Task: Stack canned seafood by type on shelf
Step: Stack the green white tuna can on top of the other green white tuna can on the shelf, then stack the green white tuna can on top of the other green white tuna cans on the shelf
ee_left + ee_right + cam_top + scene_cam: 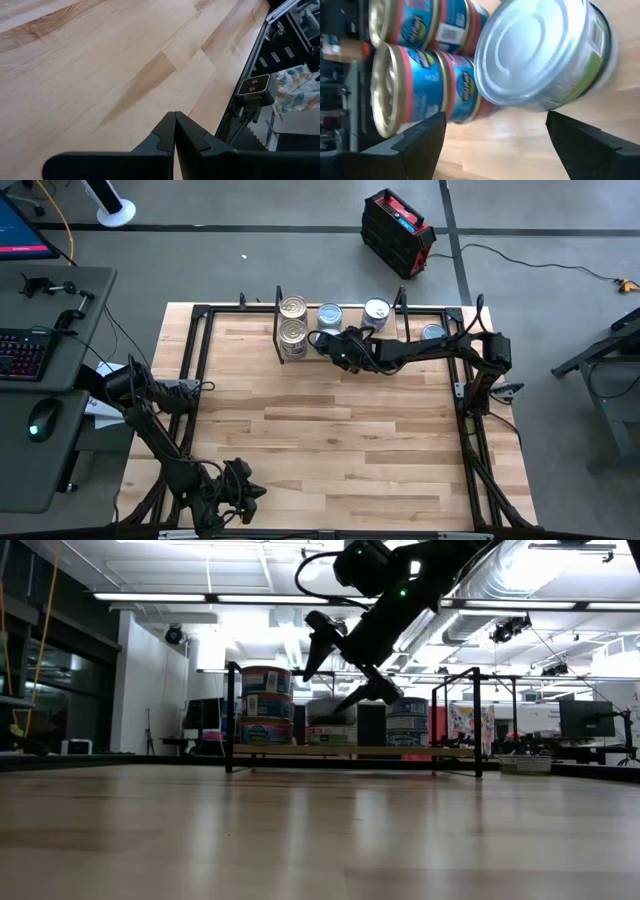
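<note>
Right tool up at the far edge of the surface, fingers spread wide and pinching nothing, hanging just above the shelf board. Parked right by the silver-lidded tin, which fills most of the right wrist view and sits between the two spread fingers without either one touching it, far as can be told. Green on that tin's label.

Canned seafood mostly on the shelf at the back: gold-lidded blue tins grouped at the left end, two lids visible from above, and stacked three high in the low view. Next to them a silver-blue tin, then another silver one a bit further right, and one more on the surface just past the right end, partly hidden behind the arm. Low view also shows a tin with a green label under the tool and a blue-labelled stack just to its right.

Left tool waiting down at the near left corner of the surface, well apart from everything, fingers pressed together with nothing between them. Bare wood below it.

Off to the left, a desk with a keyboard and mouse.
</note>
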Controlling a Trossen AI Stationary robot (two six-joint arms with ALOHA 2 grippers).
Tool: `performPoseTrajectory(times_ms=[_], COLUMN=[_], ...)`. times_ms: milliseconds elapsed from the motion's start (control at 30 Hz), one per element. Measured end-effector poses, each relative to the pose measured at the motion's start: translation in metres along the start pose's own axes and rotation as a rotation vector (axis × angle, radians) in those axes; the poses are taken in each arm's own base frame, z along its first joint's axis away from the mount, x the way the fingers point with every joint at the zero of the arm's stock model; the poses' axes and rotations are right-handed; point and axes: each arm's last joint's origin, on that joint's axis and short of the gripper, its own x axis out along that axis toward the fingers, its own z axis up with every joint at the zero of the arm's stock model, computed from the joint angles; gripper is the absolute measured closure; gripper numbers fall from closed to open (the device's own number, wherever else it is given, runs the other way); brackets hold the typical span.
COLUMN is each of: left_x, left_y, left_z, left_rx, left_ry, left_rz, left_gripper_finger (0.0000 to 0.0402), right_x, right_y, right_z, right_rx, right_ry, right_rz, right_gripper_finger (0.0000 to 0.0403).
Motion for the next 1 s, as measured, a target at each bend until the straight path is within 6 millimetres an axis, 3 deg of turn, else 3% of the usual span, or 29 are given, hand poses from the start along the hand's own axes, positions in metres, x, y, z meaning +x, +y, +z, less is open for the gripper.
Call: performPoseTrajectory(times_ms=[333,500,667,800,1000], left_x=[-0.001,-0.003,-0.006,-0.004,0.009], left_y=[0.0,0.0,0.001,0.001,-0.002], left_z=[-0.001,-0.005,-0.009,-0.007,0.008], left_rx=[-0.002,-0.008,-0.007,-0.011,0.04], left_ry=[0.013,0.073,0.085,0.08,0.065], left_rz=[0.0,0.001,-0.006,-0.001,0.018], left_gripper_finger=[0.0401,0.0401,0.0401,0.0401,0.0401], right_x=[-0.001,-0.017,-0.053,-0.085,-0.138], right_y=[-0.002,0.004,0.002,-0.025,-0.096], right_z=[-0.002,-0.009,-0.037,-0.075,-0.13], right_rx=[-0.014,-0.254,-0.536,-0.702,-0.83], right_ry=[0.067,0.164,0.323,0.442,0.621], right_rz=[-0.021,0.018,0.019,-0.165,-0.475], right_gripper_finger=[0.0068,0.0068,0.0068,0.0068,0.0068])
